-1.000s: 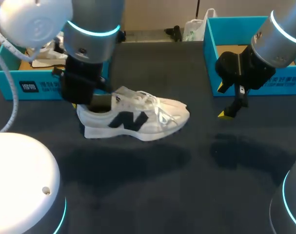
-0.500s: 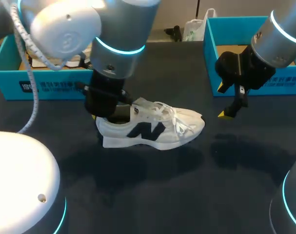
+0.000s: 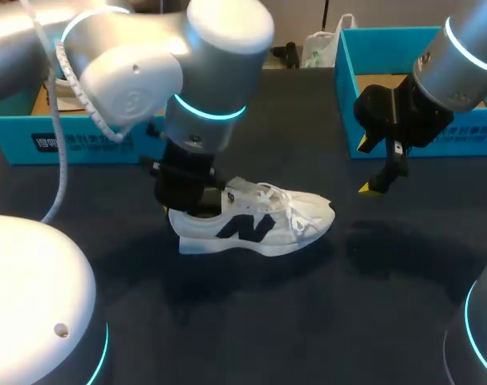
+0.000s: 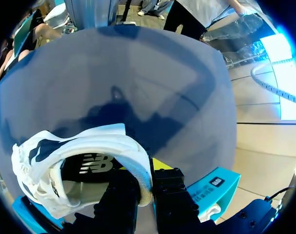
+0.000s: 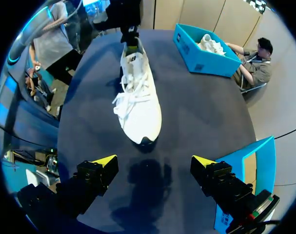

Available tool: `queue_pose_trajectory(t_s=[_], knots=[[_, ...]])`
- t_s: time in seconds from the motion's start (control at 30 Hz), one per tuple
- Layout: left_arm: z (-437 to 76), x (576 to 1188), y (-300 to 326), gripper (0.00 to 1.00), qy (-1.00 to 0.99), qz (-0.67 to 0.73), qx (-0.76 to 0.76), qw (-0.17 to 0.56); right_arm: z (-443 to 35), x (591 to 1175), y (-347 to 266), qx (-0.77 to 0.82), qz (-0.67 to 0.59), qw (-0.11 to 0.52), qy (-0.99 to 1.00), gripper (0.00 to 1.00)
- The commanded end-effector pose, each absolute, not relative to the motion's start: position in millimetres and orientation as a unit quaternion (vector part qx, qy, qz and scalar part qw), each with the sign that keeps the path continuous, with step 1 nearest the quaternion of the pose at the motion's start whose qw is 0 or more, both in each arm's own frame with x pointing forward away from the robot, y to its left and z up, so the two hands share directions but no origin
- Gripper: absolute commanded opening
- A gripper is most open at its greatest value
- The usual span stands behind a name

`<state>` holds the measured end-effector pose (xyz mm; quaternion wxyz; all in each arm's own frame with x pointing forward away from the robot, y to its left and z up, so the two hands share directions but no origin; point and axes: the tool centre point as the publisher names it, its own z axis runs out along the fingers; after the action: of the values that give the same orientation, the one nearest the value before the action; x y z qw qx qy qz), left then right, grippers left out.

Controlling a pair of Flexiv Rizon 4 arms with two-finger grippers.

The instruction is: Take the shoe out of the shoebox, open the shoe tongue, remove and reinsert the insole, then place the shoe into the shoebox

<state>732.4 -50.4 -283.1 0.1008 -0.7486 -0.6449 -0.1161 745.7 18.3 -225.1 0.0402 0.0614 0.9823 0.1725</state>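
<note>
A white sneaker [image 3: 259, 224] with a dark logo is held in the air, sole down, over the middle of the dark table, toe toward the right. My left gripper [image 3: 187, 200] comes down onto its heel and is shut on the heel collar. In the left wrist view the white collar rim [image 4: 138, 165] runs between the fingers of the left gripper [image 4: 147, 181], and the dark insole [image 4: 89, 168] shows inside. My right gripper [image 3: 379, 180] hangs open above the table, right of the toe. From the right wrist the sneaker [image 5: 138, 102] lies ahead of the empty right gripper [image 5: 155, 163].
A teal shoebox [image 3: 75, 140] holding the other white shoe stands at the back left, behind my left arm. A second teal shoebox [image 3: 347, 88] stands at the back right, just behind my right gripper. My arm bases fill both front corners.
My left arm has carried the sneaker by its heel to the right and a little toward the front, away from the left shoebox. The right arm has stayed where it was.
</note>
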Motion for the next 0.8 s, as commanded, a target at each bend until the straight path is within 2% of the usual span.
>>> queue_pose_trajectory(t_s=[0.03,0.8], knots=[[-301.6,733.4,-48.3,0.0,-0.645,-0.115,-0.749,0.094,-226.1,745.6,19.1,0.062,0.172,0.041,0.982,1.0],[-354.7,712.7,-43.9,0.0,-0.644,-0.118,-0.748,0.111,-226.1,745.6,19.1,0.062,0.172,0.041,0.982,1.0]])
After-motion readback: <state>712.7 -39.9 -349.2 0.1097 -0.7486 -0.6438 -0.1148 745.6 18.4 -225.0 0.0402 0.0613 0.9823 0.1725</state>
